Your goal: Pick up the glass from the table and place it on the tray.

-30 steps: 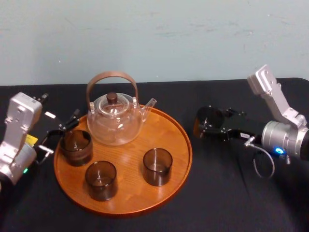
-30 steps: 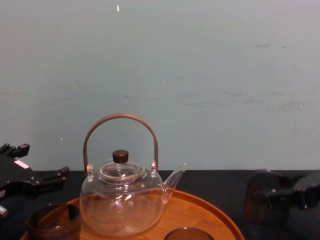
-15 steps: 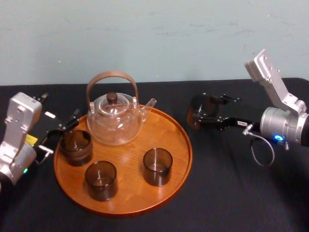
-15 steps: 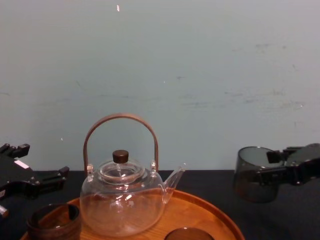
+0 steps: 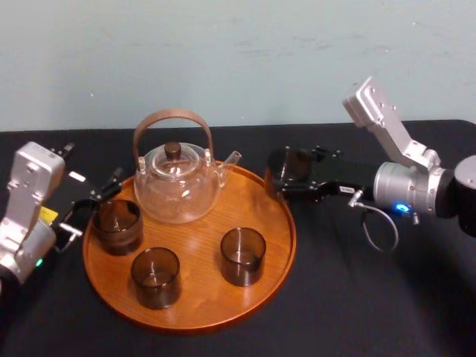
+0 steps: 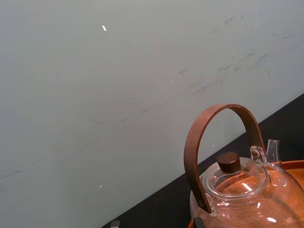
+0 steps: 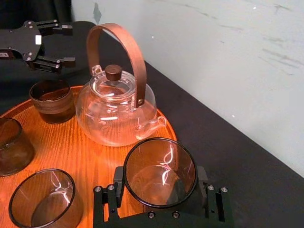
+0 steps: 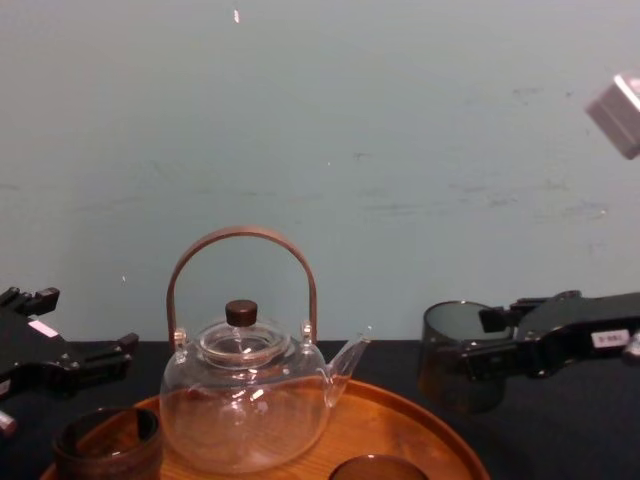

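R gripper (image 5: 290, 182) has its jaws closed on the sides of the glass (image 5: 288, 167) and holds it approx. upright. The glass is in the air over the right rim of the tray (image 5: 286, 238), clear of the table (image 5: 357, 297), just right of the teapot (image 5: 177, 182) spout. L gripper (image 5: 93, 204) is parked beside the tray's left edge, jaws open and empty.
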Robot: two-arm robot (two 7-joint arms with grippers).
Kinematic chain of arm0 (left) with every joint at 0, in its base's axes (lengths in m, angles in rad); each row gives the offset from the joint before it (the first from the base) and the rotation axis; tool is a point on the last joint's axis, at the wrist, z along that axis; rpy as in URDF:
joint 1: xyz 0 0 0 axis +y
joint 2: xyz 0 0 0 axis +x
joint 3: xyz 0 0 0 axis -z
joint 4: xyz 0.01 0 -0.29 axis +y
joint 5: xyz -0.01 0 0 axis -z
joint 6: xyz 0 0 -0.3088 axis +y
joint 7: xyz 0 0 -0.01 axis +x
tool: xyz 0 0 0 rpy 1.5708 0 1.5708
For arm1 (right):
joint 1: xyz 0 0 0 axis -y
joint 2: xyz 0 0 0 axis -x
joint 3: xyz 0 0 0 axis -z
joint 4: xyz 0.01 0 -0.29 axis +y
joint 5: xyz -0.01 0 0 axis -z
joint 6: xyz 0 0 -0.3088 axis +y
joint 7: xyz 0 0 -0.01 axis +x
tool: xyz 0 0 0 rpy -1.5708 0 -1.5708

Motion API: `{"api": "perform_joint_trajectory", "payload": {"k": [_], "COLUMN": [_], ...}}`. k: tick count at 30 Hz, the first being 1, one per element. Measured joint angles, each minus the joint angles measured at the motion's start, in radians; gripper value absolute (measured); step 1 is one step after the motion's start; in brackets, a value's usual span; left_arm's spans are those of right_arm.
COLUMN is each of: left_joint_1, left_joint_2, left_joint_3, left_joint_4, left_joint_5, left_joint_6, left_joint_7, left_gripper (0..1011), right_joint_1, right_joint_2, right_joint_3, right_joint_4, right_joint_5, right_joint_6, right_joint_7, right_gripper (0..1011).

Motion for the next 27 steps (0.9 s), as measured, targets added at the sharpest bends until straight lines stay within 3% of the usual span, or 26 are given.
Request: {"api": "perform_joint_trajectory", "payload": {"k": [27], "left_joint_1": [0.0], "left_joint_2": [0.0], "left_joint_3": [0.0], "left_joint_4": [0.0], "left_joint_5": [0.0], "left_joint_6": [0.0], "left_joint_7": [0.0], "left_gripper": [1001], "right_joint_1": [0.07], "right_joint_2": [-0.093], "right_joint_3": [-0.073], "right_joint_4": [0.155], "right_joint_5": [-0.037], "right_joint_6": [-0.046], "right_joint_7": [0.034], "right_gripper": [899]}}
